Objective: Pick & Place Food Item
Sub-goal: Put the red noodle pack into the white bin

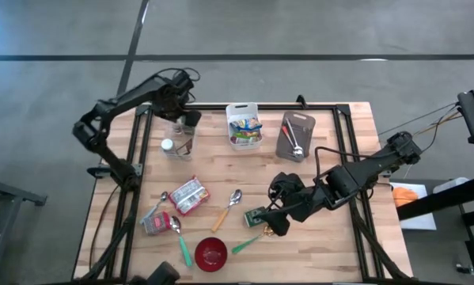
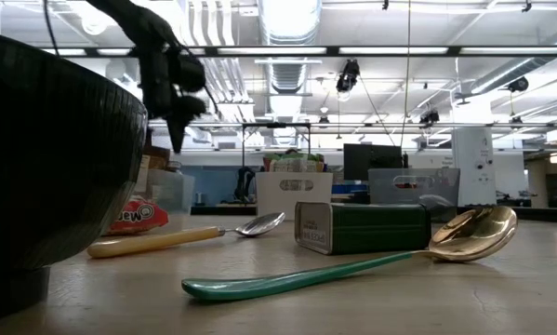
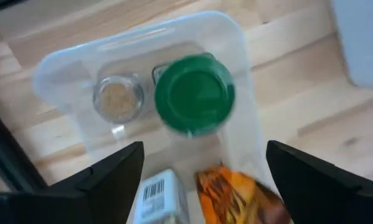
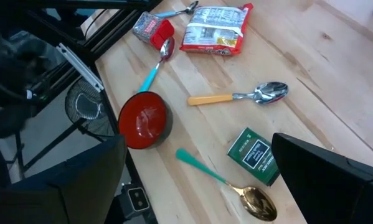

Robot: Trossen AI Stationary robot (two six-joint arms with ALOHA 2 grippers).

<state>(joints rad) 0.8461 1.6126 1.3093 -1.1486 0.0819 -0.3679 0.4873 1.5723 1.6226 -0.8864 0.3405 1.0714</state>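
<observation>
Directly below the right tool (image 1: pixel 274 226), whose fingers are spread wide and empty, the green tea box (image 4: pixel 256 154) lies flat on the surface, long axis diagonal. Far from the box, the left tool (image 1: pixel 183 120) hangs released over a clear bin (image 3: pixel 142 93).

Left arm: I am reaching it from the table's left edge up toward the far left corner, elbow bent outward, wrist turned down.
Left gripper (image 1: pixel 186 120): I am holding it above the table near the far left corner, fingers (image 3: pixel 111 177) spread apart with nothing between them.
Right arm: I am stretching it in from the right side, high across the table toward the near middle, forearm sloping down.
Right gripper (image 1: pixel 274 224): I am hanging it well above the tabletop at the near centre, fingers (image 4: pixel 323 177) standing wide apart, gripping nothing.
</observation>
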